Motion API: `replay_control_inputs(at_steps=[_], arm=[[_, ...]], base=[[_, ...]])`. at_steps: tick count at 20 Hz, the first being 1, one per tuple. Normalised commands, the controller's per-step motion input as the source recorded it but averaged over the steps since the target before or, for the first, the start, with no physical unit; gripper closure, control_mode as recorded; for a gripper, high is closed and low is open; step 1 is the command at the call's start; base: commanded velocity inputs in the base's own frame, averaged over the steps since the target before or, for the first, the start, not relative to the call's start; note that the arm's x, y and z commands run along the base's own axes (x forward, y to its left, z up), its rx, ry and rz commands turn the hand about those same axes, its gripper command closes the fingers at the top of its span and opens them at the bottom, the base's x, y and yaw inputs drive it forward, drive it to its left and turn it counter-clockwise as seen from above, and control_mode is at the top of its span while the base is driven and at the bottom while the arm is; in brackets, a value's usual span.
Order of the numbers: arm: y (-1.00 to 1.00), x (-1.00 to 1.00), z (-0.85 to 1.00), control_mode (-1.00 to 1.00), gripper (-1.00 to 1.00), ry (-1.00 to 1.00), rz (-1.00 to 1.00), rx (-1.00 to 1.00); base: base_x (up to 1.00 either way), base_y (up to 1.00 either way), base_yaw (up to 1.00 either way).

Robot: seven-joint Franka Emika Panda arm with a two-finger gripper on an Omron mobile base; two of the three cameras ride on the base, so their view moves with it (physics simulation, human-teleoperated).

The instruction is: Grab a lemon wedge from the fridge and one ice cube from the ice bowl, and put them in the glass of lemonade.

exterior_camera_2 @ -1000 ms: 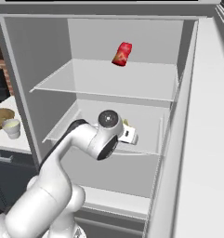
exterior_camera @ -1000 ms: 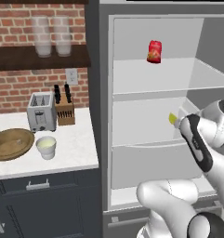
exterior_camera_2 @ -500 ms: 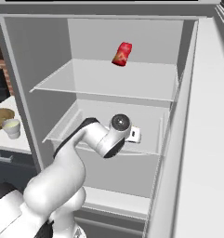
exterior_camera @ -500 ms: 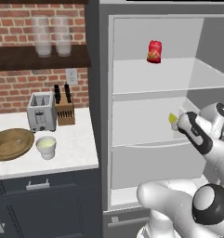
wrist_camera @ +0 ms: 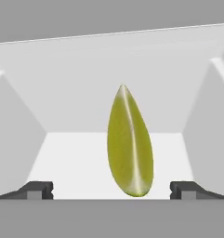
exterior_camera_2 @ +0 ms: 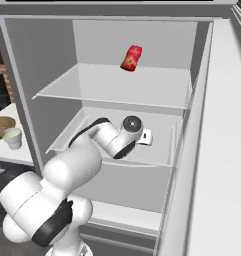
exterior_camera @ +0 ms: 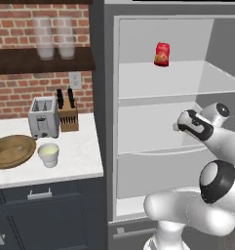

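Claw [wrist_camera: 111, 189] is standing wide open around lemon wedge [wrist_camera: 130, 142] inside fridge [exterior_camera: 163, 78], gripping nothing; no grasp yet. Ice cube and lemonade drop-offs are pending.

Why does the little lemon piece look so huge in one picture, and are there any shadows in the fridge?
In the hand view the lemon wedge looks huge because the camera sits right behind the open tool; in the right base view the fridge has flat, even light with only faint shading under its shelves.
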Motion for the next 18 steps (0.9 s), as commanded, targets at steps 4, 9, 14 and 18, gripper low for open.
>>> replay_control_inputs(at_steps=[4, 9, 14, 18], arm=[[-0.01, 0.52, -0.05, -1.0, -1.0, 0.0, 0.0, 0.0], [-0.17, 0.38, -0.22, -1.0, -1.0, 0.0, 0.0, 0.0], [-0.32, 0.3, -0.2, -1.0, -1.0, 0.0, 0.0, 0.0], [-0.17, 0.21, -0.25, -1.0, -1.0, 0.0, 0.01, 0.0]], base=[[0.0, 0.0, 0.0], [0.0, 0.0, 0.0], [0.0, 0.0, 0.0], [0.0, 0.0, 0.0]])
